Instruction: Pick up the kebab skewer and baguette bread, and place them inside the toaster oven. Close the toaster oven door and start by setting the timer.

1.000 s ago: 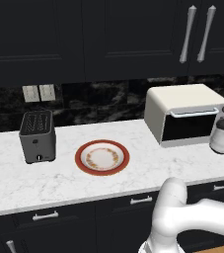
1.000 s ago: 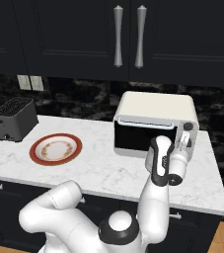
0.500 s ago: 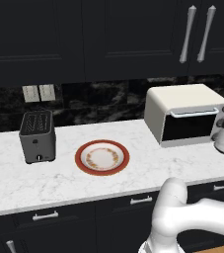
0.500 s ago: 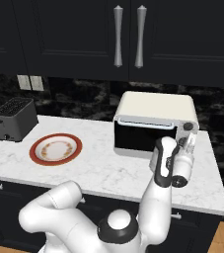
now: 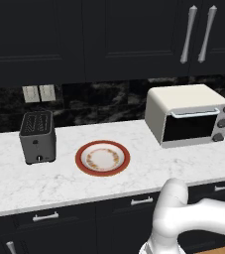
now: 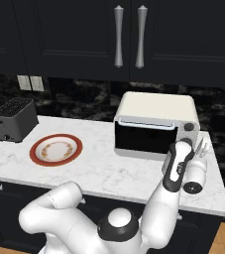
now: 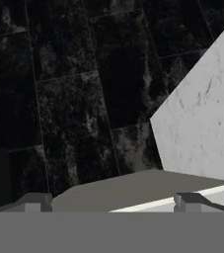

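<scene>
The cream-white toaster oven stands at the right of the counter. Its dark glass toaster oven door is shut, the silver handle bar along its top. Grey knobs run down its right side. My gripper hovers beside the oven's right end, past the knobs, fingers pointing up and back. In the hand view my gripper is open with nothing between the tips, facing dark wall tiles. The kebab skewer and baguette bread are out of view.
A red-rimmed plate lies bare in the middle of the counter. A dark grey slot toaster stands at the left. The marble counter's right end lies just beyond my hand. Dark cabinets hang overhead.
My hand has drifted to the right and slightly down, away from the oven's front toward the counter's right end. The oven door has stayed shut, and the jaws have stayed wide.
</scene>
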### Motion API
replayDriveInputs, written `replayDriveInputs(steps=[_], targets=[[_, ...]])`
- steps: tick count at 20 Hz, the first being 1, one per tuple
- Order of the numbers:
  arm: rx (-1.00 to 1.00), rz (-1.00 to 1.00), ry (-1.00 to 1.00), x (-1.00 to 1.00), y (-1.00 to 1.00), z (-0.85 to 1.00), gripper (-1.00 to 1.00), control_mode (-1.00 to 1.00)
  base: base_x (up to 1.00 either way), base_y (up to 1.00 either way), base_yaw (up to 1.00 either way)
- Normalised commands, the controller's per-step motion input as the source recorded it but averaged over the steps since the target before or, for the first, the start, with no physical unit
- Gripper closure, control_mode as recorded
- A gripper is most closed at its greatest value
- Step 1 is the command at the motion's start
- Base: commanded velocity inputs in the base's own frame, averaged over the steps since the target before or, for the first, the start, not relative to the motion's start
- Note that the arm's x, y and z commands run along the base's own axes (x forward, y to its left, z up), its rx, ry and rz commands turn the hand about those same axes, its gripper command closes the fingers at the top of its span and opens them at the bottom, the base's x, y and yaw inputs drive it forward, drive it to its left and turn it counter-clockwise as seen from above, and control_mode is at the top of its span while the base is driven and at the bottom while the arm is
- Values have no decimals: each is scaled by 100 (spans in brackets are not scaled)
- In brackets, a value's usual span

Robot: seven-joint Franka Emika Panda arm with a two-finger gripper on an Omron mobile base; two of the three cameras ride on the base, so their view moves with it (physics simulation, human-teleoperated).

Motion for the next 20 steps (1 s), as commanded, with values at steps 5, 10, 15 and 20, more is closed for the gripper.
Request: replayDriveInputs(steps=[5,10,15,20], targets=[[0,0,0,-2,37,0,-100,-100,0,0,0],[0,0,0,2,9,0,-100,-100,0,0,0],[0,0,0,10,-25,1,-100,-100,0,0,0],[0,1,0,-13,-15,1,-100,-100,0,0,0]])
